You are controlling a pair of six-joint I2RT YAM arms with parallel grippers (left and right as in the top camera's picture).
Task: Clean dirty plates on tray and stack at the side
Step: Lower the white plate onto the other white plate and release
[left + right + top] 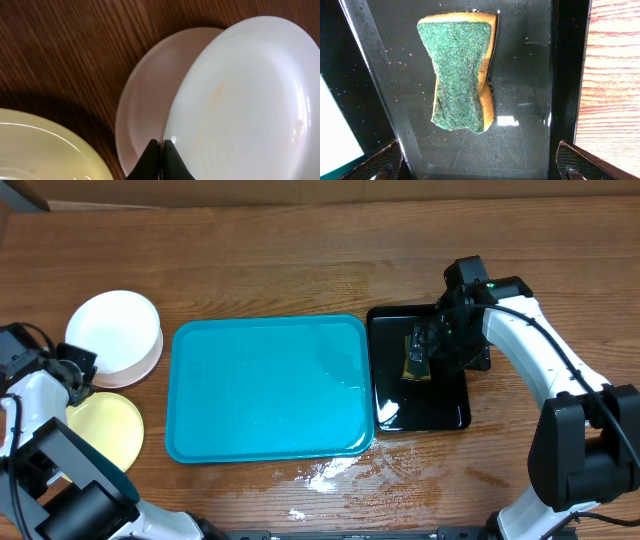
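My left gripper holds a white plate point(112, 325) point(245, 100) tilted above a pinkish plate point(143, 367) point(147, 90) at the table's left, with a yellow plate point(105, 428) point(40, 145) just in front of them. My left gripper point(88, 367) point(162, 144) is shut, its tips on the near rim of the white plate. The teal tray point(270, 390) holds no plates. On the black tray point(440, 408) point(530, 75) lies a green-and-yellow sponge point(416, 356) point(460, 70). My right gripper point(432, 345) point(480, 162) hovers open above it, holding nothing.
Water is splashed on the wood point(330, 470) in front of the teal tray. The black tray's raised rim point(567, 75) runs along the right, with bare table point(615, 75) beyond it.
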